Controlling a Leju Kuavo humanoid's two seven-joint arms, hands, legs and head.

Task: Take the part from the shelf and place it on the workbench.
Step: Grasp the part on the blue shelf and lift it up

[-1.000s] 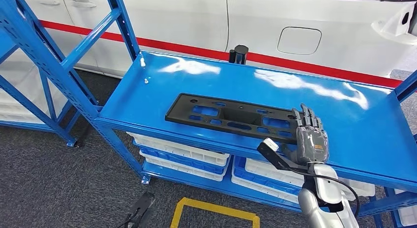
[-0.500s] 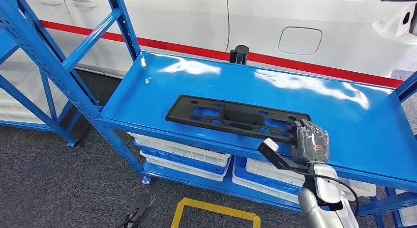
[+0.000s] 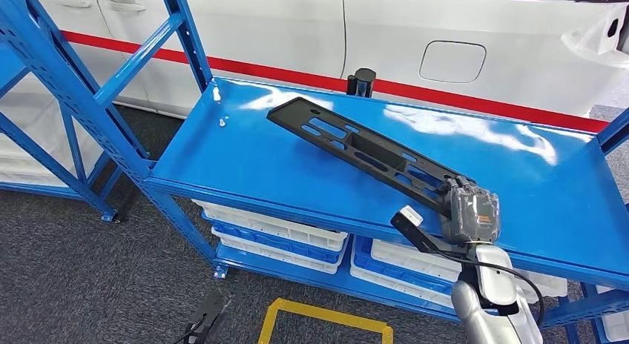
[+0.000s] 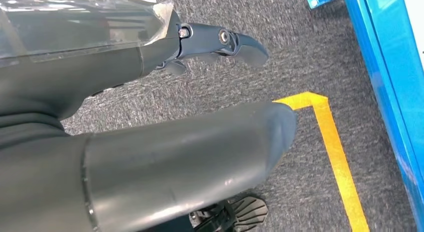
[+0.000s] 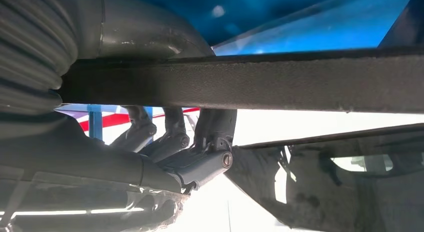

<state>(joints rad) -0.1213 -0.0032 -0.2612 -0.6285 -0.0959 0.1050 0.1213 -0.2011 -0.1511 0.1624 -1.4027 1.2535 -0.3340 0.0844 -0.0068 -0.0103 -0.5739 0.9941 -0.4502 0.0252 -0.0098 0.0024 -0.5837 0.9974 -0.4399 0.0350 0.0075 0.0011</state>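
Head view, fingers: right hand (image 3: 469,214) is wrapped tight round the near end of the part (image 3: 356,147).
Part: far end tilted up off the shelf (image 3: 245,166).
Left hand (image 4: 150,137): holding nothing, loosely spread.
Left to do: carry to workbench.

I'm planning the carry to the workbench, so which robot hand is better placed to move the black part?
Right. The right robot hand already grips the near end of the black part, lifted off the blue shelf. The left robot hand hangs over the floor.
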